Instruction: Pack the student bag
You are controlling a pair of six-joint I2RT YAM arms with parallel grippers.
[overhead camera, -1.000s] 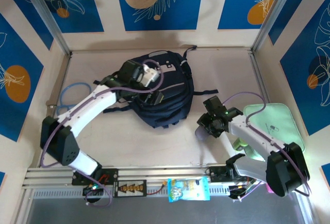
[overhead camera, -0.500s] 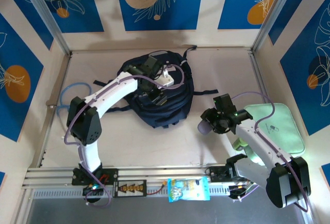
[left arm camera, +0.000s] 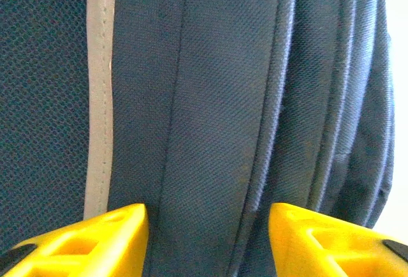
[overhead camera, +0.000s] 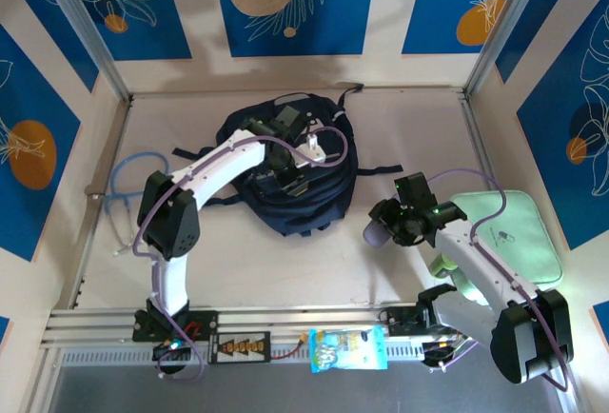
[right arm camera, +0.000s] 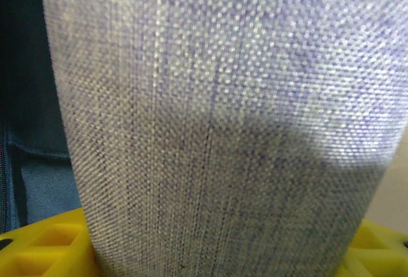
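The left claw [left arm camera: 207, 229] is standing wide apart, straddling folds of the large dark navy fabric backpack [left arm camera: 217, 98]. The right claw [right arm camera: 217, 251] is clasping a lavender-grey woven fabric roll [right arm camera: 217, 117].

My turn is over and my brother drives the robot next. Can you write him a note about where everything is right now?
Left gripper: open, resting on top of the student bag, with one finger on each side of a fold of its navy fabric.
Right gripper: shut on a grey fabric pouch, just right of the bag and not touching it.
A mint-green case lies at the right by the right arm. A snack packet sits on the near rail.
Done: the pouch is gripped.
Left: I can't tell if the bag is open. Open it if needed, then put the pouch in.
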